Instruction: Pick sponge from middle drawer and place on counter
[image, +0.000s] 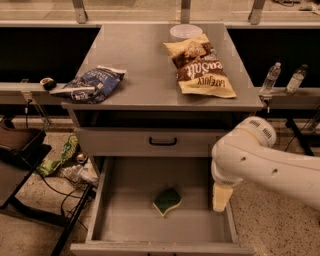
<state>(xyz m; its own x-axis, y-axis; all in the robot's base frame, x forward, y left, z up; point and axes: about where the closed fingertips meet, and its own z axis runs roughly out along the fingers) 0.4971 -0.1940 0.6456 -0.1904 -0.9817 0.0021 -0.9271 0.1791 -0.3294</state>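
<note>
We see the grey surface (150, 75) of the cabinet filling the upper middle. Below it the middle drawer (125, 200) stands pulled out, its plain floor showing. The white arm (265, 160) reaches in from the right. Above the open drawer sits a closed drawer front (125, 141) with a black handle.

A tan chip bag (200, 65) lies on the surface's right side, and a blue snack bag (92, 84) rests at its left edge, partly overhanging. A white bowl (186, 31) sits at the far edge, touching the tan bag.

The hand (221, 197) hangs pointing down, just inside the drawer's right wall; we cannot tell whether it is wide or narrow. The sponge (167, 200) lies green face up near the middle of the drawer floor, apart from the hand.
</note>
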